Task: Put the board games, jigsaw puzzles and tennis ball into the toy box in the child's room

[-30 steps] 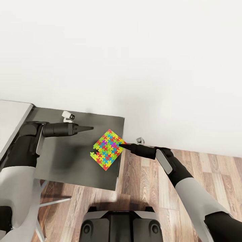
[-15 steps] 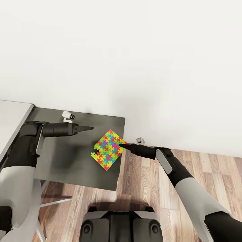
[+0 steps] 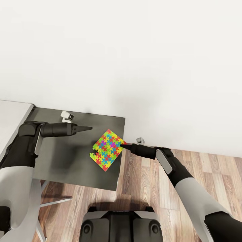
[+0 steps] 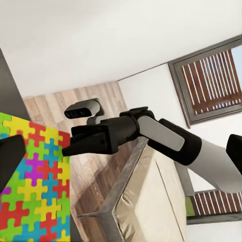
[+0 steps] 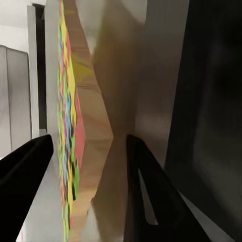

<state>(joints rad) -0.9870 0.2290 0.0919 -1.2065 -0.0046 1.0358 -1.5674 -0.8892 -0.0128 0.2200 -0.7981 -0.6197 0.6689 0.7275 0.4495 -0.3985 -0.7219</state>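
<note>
Puzzle (image 3: 107,150) slightly shifted between end-effector fingers (image 5: 151,201)

The pale grey desk top (image 3: 11,116) runs off the head view's left edge — and whether the black right gripper (image 3: 121,145) truly pinches the multicoloured jigsaw board (image 3: 107,149) cannot be told.

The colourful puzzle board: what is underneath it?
The jigsaw puzzle lies on the table's dark grey wing; the right hand straddles its edge. The surface beneath it is visible around it.
</note>
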